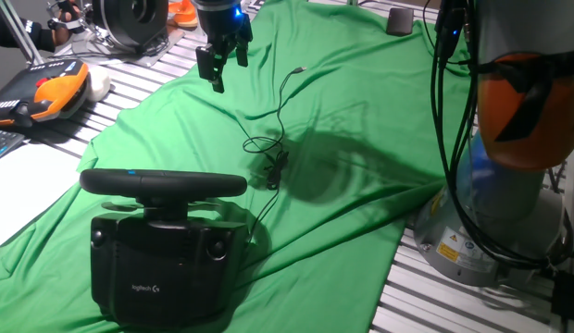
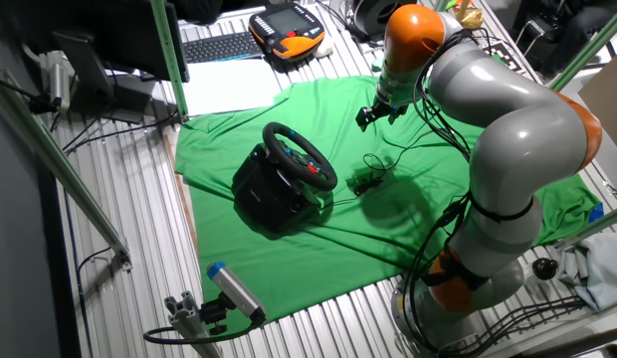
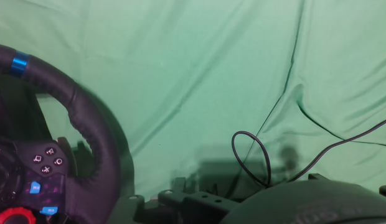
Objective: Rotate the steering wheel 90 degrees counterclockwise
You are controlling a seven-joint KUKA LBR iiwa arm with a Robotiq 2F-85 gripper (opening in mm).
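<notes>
The steering wheel (image 1: 162,182) is a black rim on a boxy black base (image 1: 167,273) with a white logo, at the near left of the green cloth (image 1: 361,120). In the other fixed view the steering wheel (image 2: 299,156) faces up and right. The hand view shows the steering wheel (image 3: 87,124) at the left, with a blue mark (image 3: 20,63) on top of the rim and coloured buttons inside. My gripper (image 1: 224,57) hangs in the air well behind the wheel, apart from it. Its fingers are spread, nothing between them. The gripper (image 2: 373,114) also shows under the orange wrist.
A thin black cable (image 1: 278,139) loops across the cloth between gripper and wheel. An orange teach pendant (image 1: 56,92) lies at the left and a round black-and-silver device (image 1: 134,20) stands at the back. The arm's base (image 1: 509,185) with hanging cables fills the right.
</notes>
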